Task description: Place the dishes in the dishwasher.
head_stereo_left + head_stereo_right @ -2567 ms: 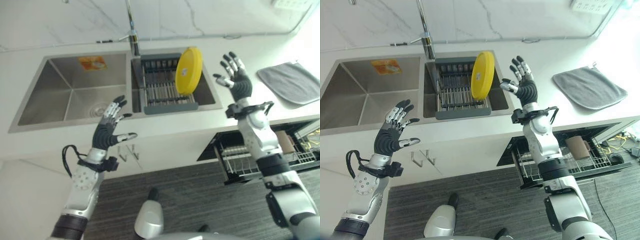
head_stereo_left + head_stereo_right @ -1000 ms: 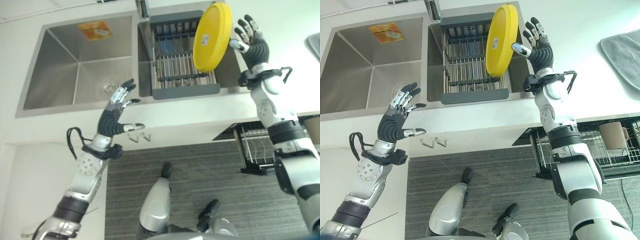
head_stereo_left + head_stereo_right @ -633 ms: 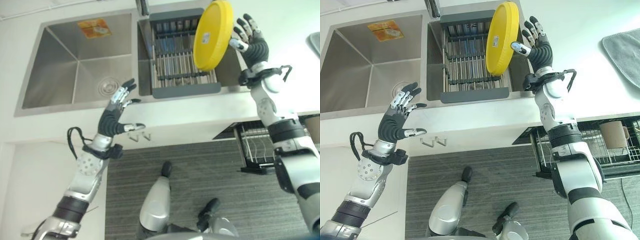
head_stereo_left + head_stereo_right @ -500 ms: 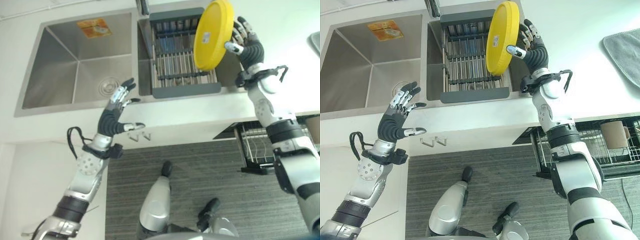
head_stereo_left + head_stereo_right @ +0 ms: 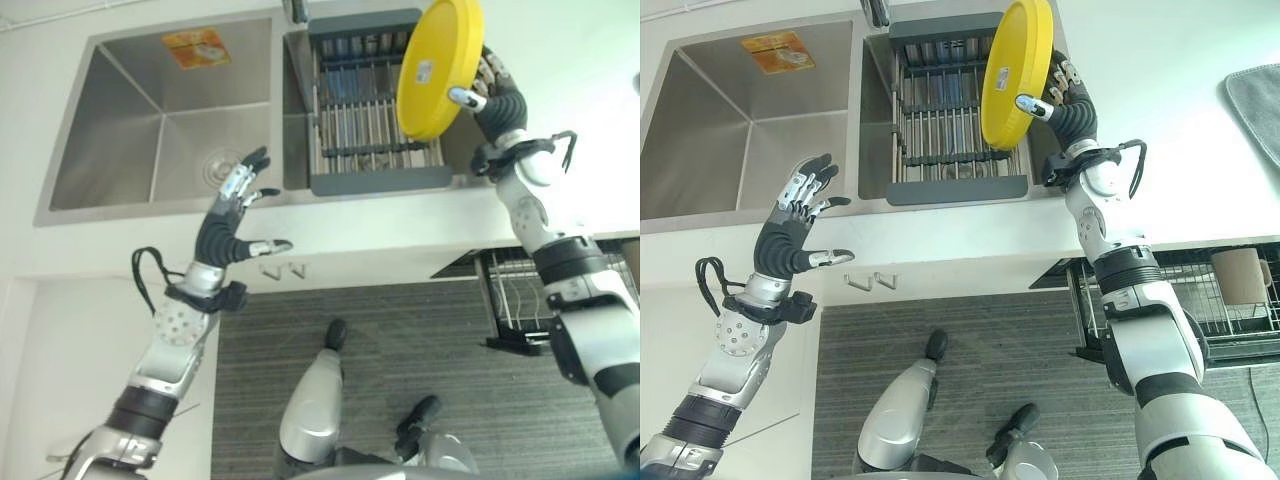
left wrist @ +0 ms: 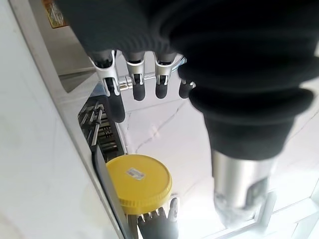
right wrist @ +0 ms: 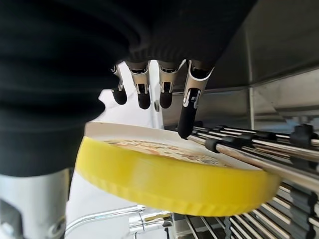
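Yellow plate point(image 5: 437, 68): stood on edge in the dish rack point(image 5: 372, 120) of the right sink basin, at 1 o'clock in the head views.
Right hand point(image 5: 1070, 104): fingers behind the plate, thumb across its front, still open around the rim.
Left hand point(image 5: 226, 225): at 9 o'clock before the counter point(image 5: 400, 220), fingers spread, empty.

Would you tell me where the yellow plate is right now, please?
The yellow plate stands on edge in the dish rack in the sink's right basin, at the rack's right side, with the right hand still open around its rim.
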Robot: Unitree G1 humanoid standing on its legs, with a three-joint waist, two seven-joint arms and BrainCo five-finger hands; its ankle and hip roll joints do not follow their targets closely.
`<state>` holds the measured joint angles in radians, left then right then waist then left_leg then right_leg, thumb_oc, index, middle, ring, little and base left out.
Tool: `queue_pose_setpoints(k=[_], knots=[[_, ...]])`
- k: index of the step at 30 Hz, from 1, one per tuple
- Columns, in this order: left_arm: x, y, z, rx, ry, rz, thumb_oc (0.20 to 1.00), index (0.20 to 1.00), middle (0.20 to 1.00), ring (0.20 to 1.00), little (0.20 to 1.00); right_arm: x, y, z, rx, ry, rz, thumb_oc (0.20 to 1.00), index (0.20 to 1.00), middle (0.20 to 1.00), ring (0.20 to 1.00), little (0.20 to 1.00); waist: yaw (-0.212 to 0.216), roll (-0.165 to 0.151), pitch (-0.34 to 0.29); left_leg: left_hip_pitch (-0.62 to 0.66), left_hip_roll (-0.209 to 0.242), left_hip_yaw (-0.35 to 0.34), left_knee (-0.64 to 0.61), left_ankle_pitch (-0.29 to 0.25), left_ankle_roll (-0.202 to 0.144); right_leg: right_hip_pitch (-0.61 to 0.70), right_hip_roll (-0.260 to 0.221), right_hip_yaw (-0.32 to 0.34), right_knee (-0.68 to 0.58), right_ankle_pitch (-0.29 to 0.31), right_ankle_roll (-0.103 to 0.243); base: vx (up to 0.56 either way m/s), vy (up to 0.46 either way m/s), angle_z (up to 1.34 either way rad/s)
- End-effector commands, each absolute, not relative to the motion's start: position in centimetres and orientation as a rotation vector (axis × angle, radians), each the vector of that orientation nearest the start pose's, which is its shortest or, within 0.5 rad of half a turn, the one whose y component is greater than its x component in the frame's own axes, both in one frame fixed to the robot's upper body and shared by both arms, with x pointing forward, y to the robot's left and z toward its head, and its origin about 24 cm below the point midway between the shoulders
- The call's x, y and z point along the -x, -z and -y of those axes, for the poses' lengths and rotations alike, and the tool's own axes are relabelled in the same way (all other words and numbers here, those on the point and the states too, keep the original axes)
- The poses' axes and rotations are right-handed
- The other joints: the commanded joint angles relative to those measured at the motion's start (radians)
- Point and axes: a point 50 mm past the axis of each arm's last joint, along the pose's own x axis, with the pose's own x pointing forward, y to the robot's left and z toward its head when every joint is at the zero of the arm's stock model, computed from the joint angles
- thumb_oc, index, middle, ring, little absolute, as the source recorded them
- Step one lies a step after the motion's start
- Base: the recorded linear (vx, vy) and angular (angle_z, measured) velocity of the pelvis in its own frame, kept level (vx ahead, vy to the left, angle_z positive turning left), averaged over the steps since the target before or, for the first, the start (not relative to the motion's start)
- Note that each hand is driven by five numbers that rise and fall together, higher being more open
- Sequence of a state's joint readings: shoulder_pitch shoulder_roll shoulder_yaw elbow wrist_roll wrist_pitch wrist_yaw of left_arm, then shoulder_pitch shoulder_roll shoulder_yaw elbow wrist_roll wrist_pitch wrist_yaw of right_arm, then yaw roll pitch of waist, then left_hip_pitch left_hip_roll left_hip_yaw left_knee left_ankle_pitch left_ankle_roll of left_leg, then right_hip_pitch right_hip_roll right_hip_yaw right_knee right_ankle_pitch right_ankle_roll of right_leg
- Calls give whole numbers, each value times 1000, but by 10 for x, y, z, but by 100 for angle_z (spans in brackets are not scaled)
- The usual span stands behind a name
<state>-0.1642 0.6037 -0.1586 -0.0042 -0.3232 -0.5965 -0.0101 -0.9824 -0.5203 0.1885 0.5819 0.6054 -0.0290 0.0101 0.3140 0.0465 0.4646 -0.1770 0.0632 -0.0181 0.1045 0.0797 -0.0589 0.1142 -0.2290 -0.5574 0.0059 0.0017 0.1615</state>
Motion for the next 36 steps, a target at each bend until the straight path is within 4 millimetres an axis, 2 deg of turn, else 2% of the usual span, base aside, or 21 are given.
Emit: queue_pose_setpoints(k=[1,3,4,22,36], knots=[[-247,-177,-193,-263,296,854,1000,1000,1000,1000,1000,-388,-301,168,106,-187,532,1000,1000,1000,1000,1000,17,-16,-15,3,-1,5,-1,-69,3,-60,-59,108,108,-53,7,0,0,0],[-247,-176,-192,-262,296,854,1000,1000,1000,1000,1000,-388,-302,166,121,-184,535,1000,1000,1000,1000,1000,17,-13,-11,-5,-4,10,-2,-50,10,-68,-62,98,108,-37,1,-36,25,0],[-247,-175,-193,-261,293,855,1000,1000,1000,1000,1000,-388,-303,165,130,-181,537,1000,1000,1000,1000,1000,17,-15,-14,3,-2,5,-7,-65,3,-63,-59,109,108,-53,8,0,0,0],[-249,-177,-187,-240,287,864,1000,1000,1000,1000,1000,-391,-309,160,194,-86,529,1000,1000,1000,1000,1000,17,-8,-4,3,-8,11,-19,-61,5,-72,-65,106,112,-47,9,-1,3,0],[-249,-177,-185,-237,263,871,1000,1000,1000,1000,1000,-386,-325,153,219,-55,587,1000,1000,1000,1000,1000,14,-11,8,-4,-9,20,-18,-61,6,-85,-66,110,121,-47,6,0,0,0]])
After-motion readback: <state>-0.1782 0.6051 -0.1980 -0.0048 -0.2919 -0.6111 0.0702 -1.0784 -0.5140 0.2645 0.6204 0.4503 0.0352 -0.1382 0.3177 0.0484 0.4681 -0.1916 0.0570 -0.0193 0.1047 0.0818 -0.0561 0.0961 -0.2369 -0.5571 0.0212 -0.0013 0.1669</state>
